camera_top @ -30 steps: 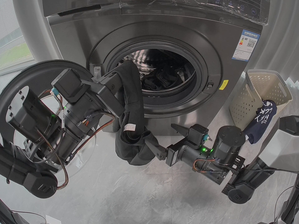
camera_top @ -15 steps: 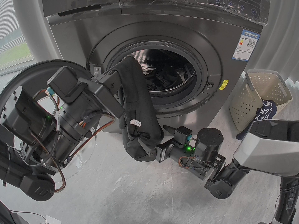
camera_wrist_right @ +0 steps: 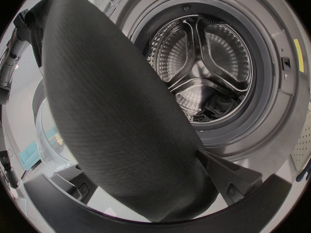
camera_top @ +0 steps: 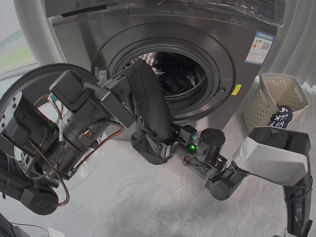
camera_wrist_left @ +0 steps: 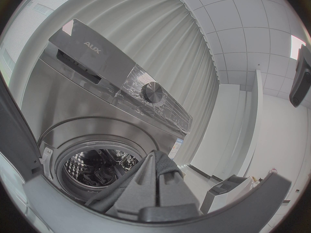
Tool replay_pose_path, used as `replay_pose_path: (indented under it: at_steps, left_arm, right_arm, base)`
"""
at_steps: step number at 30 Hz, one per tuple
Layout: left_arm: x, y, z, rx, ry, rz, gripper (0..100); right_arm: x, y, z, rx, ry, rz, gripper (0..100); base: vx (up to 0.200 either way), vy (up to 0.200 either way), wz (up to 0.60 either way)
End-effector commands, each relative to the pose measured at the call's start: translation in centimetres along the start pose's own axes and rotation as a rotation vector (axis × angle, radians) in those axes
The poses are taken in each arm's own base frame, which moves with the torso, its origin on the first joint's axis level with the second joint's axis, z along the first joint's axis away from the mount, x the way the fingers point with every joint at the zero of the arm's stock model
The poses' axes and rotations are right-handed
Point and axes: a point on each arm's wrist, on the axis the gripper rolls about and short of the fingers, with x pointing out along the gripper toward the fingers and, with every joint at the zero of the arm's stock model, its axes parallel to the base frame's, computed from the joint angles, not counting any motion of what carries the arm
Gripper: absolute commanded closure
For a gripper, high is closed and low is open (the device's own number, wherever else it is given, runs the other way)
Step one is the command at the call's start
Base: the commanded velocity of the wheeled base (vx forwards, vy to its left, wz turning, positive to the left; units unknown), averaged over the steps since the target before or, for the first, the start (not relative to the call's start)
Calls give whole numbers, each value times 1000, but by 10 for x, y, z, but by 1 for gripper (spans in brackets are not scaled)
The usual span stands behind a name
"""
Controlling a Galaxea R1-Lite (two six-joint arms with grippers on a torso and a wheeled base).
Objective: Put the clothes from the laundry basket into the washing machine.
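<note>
**A:** How far along are we?

**B:** Partway, I'd say. Some dark clothes (camera_wrist_right: pixel 217 109) are lying at the bottom of the drum (camera_wrist_right: pixel 207 59). One dark garment (camera_top: pixel 148 92) is hanging right at the mouth of the washer (camera_top: pixel 171 30), not inside yet.

**A:** Who's holding it?

**B:** The L gripper (camera_wrist_left: pixel 157 169) is pinching its top end w/ fingers pressed together on the cloth, just at the opening's edge. The R gripper (camera_top: pixel 163 137) is sitting under the lower bunch, fingers spread apart, w/ the cloth bulging between them.

**A:** What's left?

**B:** That piece is needing a push past the rim. Also a navy piece (camera_top: pixel 279 120) is hanging over the edge of the basket (camera_top: pixel 279 89), which is standing to the robot's right of the washer. Can't tell if more is lying deeper in it.

**A:** Anything blocking?

**B:** The door (camera_top: pixel 29 79) is standing open on the left, close by the L arm. The garment's bottom end is drooping below the opening, toward the floor (camera_top: pixel 131 195), so prob. it's risking a snag on the lower lip.
</note>
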Motion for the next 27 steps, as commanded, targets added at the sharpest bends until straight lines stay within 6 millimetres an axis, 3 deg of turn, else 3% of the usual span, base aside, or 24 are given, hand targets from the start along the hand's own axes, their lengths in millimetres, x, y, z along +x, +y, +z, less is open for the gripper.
replay_pose_path:
  at_steps: [1, 6, 7, 15, 22, 24, 27]
  left_arm:
    - [-2, -1, 6, -4, -16, -4, 100]
    - [-2, 1, 7, -1, -20, 2, 100]
    - [-1, 1, 7, 0, -21, 5, 100]
    - [-1, 5, 4, 2, -12, 30, 100]
    - [-2, 41, -11, 49, 39, 143, 100]
    - [-4, 57, -24, 66, 81, 193, 100]
    - [-8, 63, -33, 66, 117, 210, 100]
  right_arm:
    - [7, -3, -14, 1, 7, -6, 0]
    - [10, -3, -8, 5, -15, -10, 0]
    - [10, -3, -6, 5, -20, -11, 100]
    - [2, -13, 22, 7, -67, -36, 100]
    - [-19, -28, 61, 1, -125, -77, 100]
    - [-31, -32, 82, -2, -157, -90, 100]
    - [-41, -33, 96, -3, -179, -96, 100]
  base:
    - [0, 0, 0]
    - [0, 0, 0]
    - [0, 0, 0]
    - [0, 0, 0]
    - [0, 0, 0]
    - [0, 0, 0]
    - [0, 0, 0]
